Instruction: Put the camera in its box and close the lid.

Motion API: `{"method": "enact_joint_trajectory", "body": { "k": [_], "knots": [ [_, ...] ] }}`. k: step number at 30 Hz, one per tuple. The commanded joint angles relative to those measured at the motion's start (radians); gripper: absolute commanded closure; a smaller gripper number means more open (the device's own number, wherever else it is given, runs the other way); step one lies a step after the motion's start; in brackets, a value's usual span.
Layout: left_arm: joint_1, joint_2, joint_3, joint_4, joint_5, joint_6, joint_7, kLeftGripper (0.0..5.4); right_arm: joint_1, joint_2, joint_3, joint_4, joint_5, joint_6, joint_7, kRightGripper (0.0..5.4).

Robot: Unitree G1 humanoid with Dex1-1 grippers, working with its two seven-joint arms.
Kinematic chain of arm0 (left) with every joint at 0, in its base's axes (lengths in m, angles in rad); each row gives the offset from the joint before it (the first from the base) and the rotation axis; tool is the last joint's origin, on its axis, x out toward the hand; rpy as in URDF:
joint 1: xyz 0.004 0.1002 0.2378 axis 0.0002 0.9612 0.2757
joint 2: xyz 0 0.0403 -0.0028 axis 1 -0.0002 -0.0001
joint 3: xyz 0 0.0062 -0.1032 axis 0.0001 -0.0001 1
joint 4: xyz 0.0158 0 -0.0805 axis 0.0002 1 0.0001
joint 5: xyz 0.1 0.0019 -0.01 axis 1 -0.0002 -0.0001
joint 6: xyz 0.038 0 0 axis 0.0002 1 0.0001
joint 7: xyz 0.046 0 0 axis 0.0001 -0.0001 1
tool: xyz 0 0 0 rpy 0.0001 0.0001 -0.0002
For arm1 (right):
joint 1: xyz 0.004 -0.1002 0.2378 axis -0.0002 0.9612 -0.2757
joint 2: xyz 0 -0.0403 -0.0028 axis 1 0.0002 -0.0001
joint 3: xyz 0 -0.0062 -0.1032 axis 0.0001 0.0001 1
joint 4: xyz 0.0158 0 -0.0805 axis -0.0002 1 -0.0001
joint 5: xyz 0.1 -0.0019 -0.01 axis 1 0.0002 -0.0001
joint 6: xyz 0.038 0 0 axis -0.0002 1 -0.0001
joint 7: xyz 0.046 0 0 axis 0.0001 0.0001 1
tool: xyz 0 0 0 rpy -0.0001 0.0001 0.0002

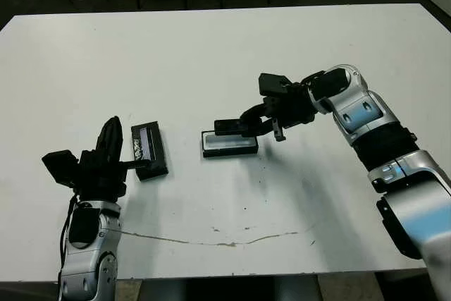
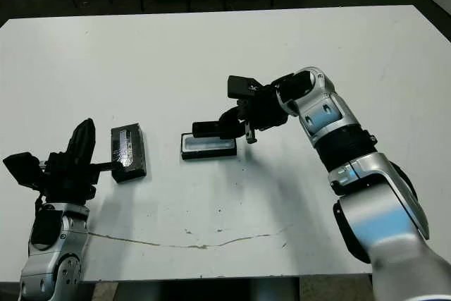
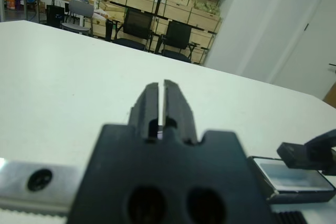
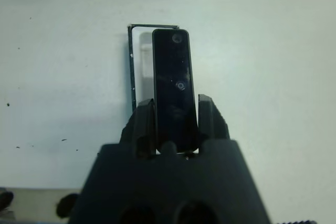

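My right gripper (image 1: 248, 126) is shut on the camera (image 1: 232, 127), a slim black bar held level just above the box (image 1: 229, 144). The box is a shallow black tray with white lining near the table's middle. In the right wrist view the camera (image 4: 173, 85) runs out between my fingers (image 4: 144, 121) over the tray (image 4: 137, 56). The lid (image 1: 149, 149), black with a pale label, lies flat to the left of the box. My left gripper (image 1: 109, 135) stands shut and holding nothing beside the lid's left edge, pointing away from me.
A thin crack line (image 1: 211, 239) runs across the white table (image 1: 225, 47) near its front edge. Chairs and wooden shelving (image 3: 157, 3) stand beyond the table's far edge in the left wrist view.
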Motion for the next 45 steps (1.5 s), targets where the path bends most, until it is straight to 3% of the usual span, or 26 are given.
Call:
{"method": "enact_joint_trajectory", "body": {
  "k": [1, 21, 34, 45],
  "knots": [
    [0.015, 0.005, -0.002, 0.001, 0.007, 0.013, 0.007, 5.40, -0.012, 0.012, 0.019, -0.021, -0.021, 0.026, 0.003, 4.76],
    [0.022, -0.003, -0.005, 0.005, 0.002, 0.007, 0.010, 5.40, -0.018, 0.026, 0.091, -0.113, -0.090, 0.101, 0.017, 4.76],
    [0.023, -0.001, -0.008, 0.011, 0.008, -0.002, 0.008, 5.40, -0.009, 0.018, 0.108, -0.207, -0.140, 0.214, -0.013, 4.76],
    [0.026, -0.007, -0.012, 0.004, 0.013, 0.002, 0.020, 5.40, -0.018, 0.008, 0.125, -0.243, -0.177, 0.226, -0.019, 4.76]
  ]
}}
